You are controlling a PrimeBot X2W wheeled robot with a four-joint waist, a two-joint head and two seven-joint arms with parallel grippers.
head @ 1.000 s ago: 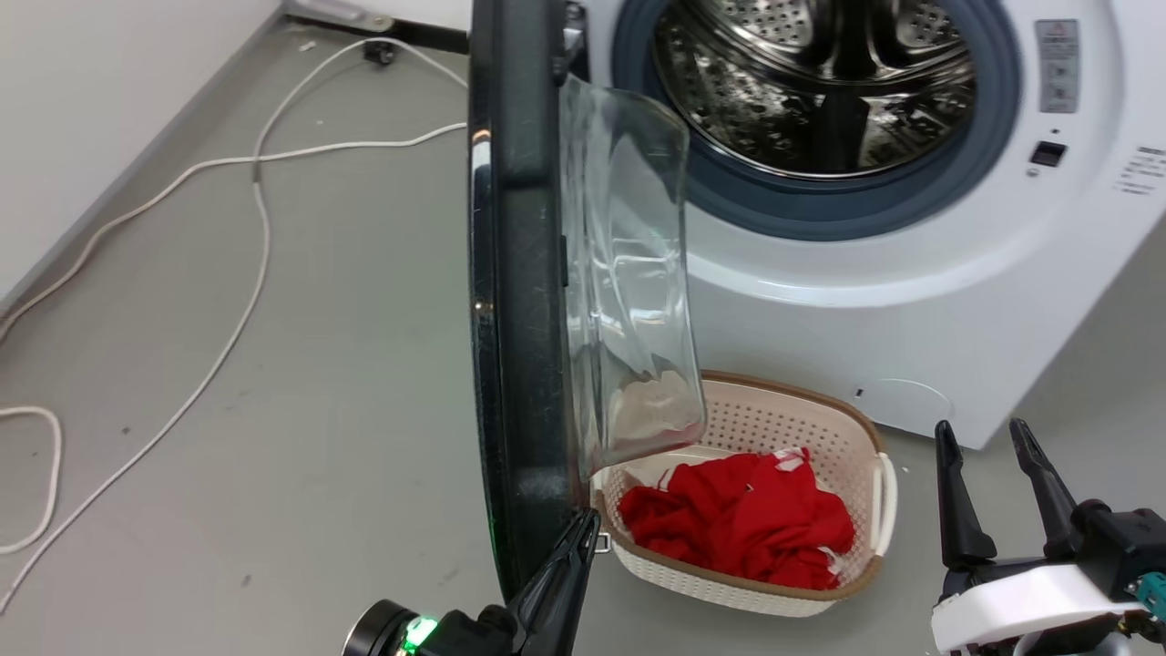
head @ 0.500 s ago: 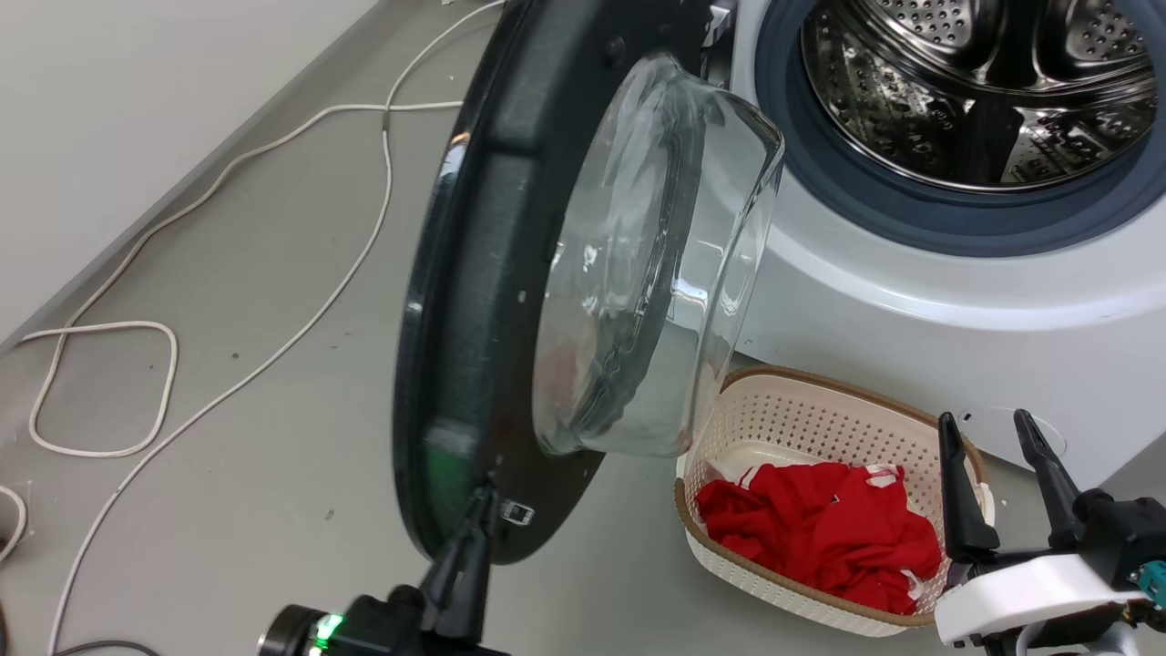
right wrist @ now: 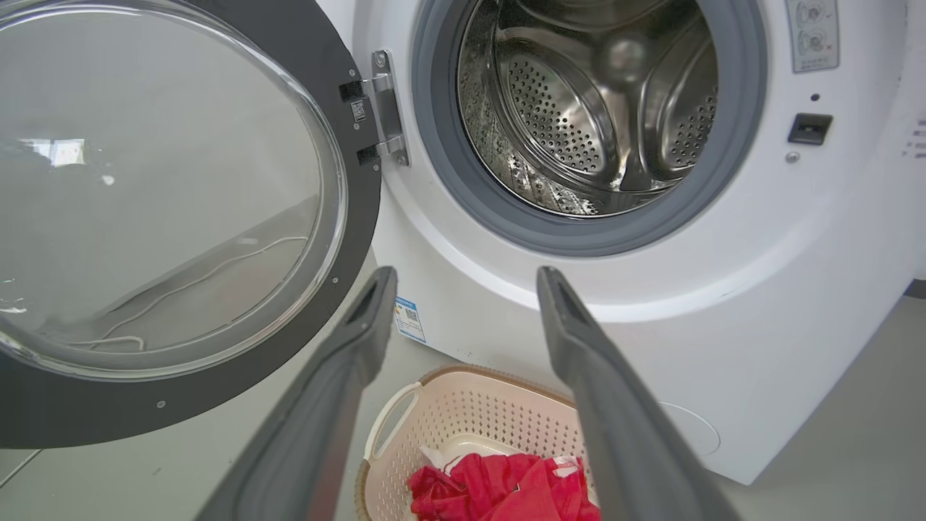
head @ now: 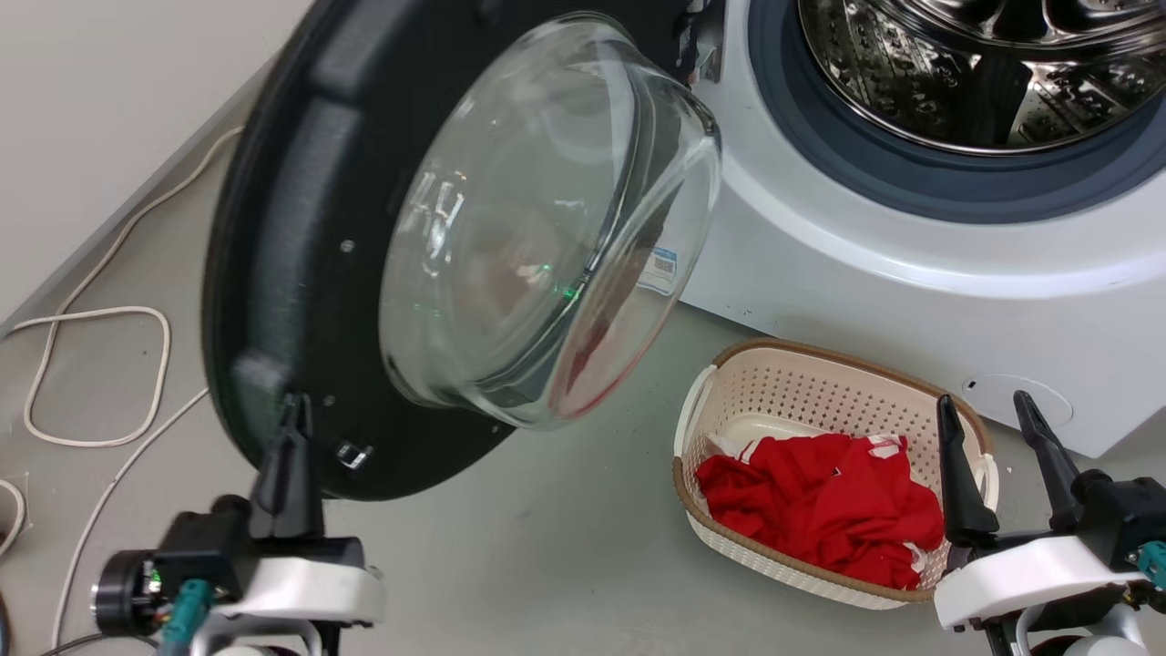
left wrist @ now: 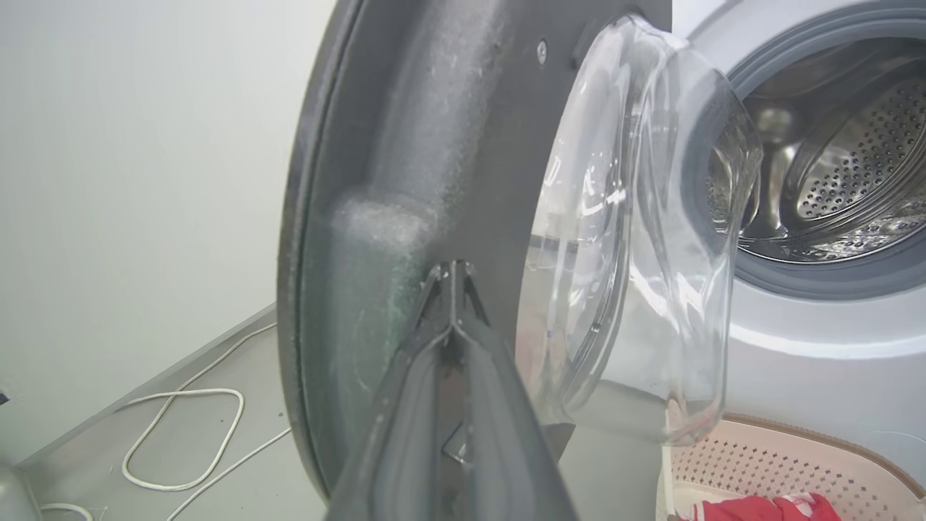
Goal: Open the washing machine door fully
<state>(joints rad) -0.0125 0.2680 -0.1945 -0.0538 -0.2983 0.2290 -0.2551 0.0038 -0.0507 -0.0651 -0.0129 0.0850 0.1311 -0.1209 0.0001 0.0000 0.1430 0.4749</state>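
Round glossy black washing machine door [head: 301, 228] with bulging clear glass bowl, hanging wide open just ahead of left gripper [head: 291, 410], dark fingers pressed together, tips against door's inner face, right gripper [head: 979, 410] spread apart, empty, perforated cream basket [head: 792, 353] holding crumpled red cloth [head: 820, 519] just to its left, white washing machine [head: 865, 273] beyond.

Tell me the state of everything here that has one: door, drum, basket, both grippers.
washing machine door: open, swung wide to the left on its hinge.
drum: exposed, nothing seen inside it.
basket: on the floor, holding red cloth.
left gripper: shut, tips at the door's inner face.
right gripper: open, holding nothing.
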